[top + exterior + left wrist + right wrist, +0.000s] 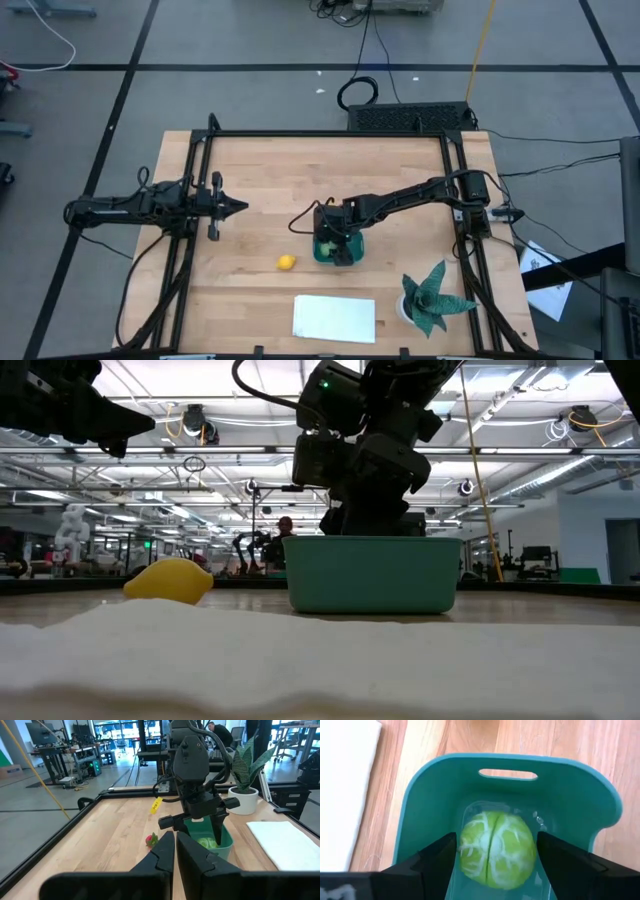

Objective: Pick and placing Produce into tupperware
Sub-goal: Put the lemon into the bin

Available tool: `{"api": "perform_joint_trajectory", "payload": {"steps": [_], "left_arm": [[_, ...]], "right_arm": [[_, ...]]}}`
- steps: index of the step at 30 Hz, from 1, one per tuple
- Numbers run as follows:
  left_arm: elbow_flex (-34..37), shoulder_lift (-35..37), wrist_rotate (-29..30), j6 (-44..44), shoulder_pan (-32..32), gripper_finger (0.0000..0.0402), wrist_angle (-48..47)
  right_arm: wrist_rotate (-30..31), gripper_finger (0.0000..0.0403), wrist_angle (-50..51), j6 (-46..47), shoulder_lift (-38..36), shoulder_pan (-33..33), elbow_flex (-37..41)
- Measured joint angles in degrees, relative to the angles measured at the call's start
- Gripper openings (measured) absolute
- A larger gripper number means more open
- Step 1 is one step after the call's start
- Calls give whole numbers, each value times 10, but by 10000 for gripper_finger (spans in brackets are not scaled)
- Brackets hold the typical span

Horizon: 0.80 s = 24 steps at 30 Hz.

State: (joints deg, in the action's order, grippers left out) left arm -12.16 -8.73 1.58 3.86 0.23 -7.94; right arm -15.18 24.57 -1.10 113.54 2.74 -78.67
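Observation:
The teal tub stands near the table's middle. My right gripper reaches down into it, part open around the round light-green piece. The yellow lemon lies on the table, left of the tub and nearer the near edge. In the left wrist view the small red piece lies on the wood beside the tub. My left gripper hovers shut over the table's left part, pointing toward the tub. My right gripper has the light-green piece between its two open fingers, one on each side, coming from above and pointing down into the tub. The piece sits low inside the tub; whether it rests on the floor I cannot tell.
A potted spiky plant stands at the near right corner. A flat white sheet lies by the near edge. A black frame borders the table; bare wood lies between my left gripper and the tub.

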Motion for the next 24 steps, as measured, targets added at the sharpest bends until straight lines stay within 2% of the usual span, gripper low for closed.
{"api": "perform_joint_trajectory", "payload": {"steps": [24], "left_arm": [[0,0,0,0,0,24,1]], "right_arm": [[19,269,22,7,-26,0,-3]]}}
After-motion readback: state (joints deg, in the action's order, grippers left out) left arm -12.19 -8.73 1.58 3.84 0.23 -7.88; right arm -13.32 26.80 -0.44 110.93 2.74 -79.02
